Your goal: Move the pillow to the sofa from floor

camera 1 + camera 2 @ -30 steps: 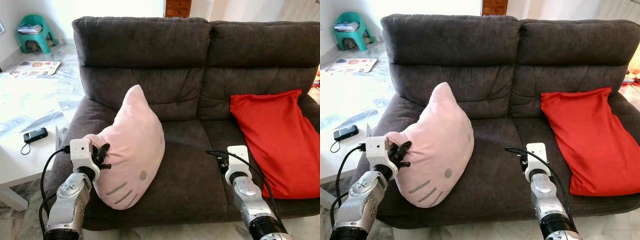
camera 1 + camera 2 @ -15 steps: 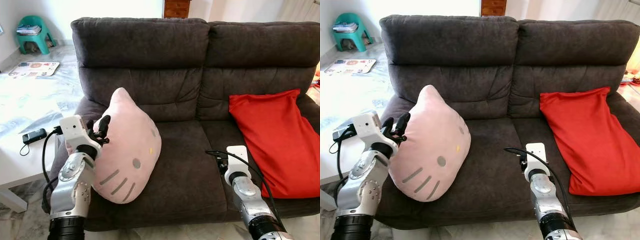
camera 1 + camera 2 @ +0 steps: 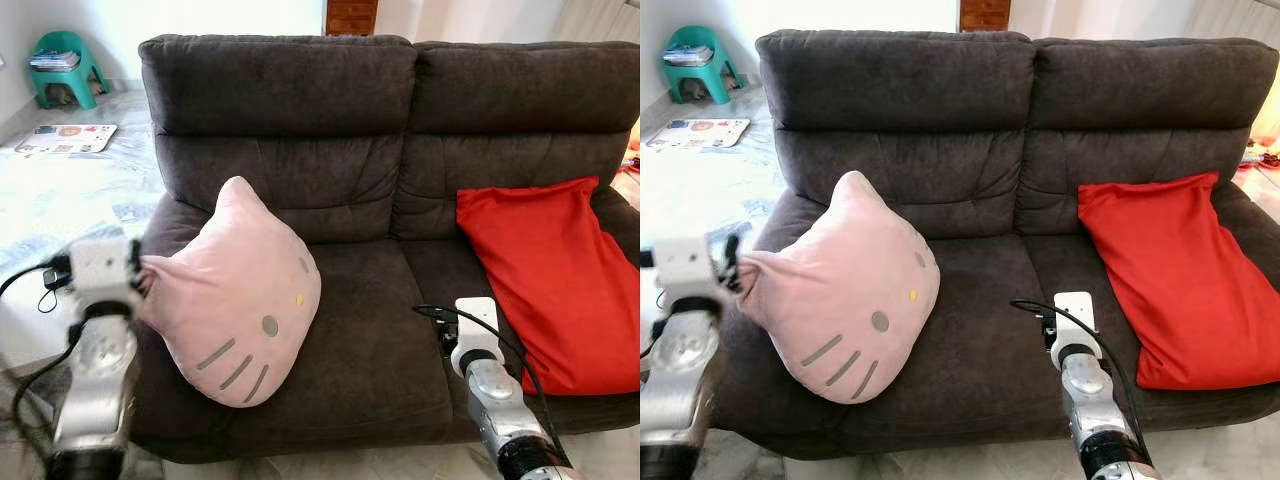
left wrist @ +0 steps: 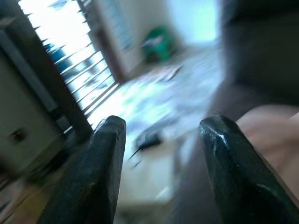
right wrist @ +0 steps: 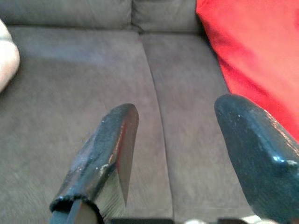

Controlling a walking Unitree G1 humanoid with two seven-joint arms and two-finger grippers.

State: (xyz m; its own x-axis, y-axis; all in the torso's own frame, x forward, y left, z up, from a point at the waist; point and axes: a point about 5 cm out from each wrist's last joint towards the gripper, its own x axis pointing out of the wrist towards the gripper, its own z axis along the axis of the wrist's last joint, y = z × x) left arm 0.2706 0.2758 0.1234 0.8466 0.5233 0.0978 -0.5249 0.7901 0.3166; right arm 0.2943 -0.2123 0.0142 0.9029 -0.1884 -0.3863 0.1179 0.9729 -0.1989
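- Sofa [image 3: 380, 120] in dark grey fabric takes up most of your head view, and it already carries the load
- Red cushion [image 3: 545, 270] leans on the right seat, so your free room is on the left one
- Pink pillow [image 3: 240, 290] rests tilted on the left seat, near the front edge by the armrest, off the floor
- Left gripper [image 4: 161, 163] sits just beside the pillow's corner, fingers spread, nothing between them
- Right gripper [image 5: 187, 154] hovers over the seat, fingers apart, holding nothing
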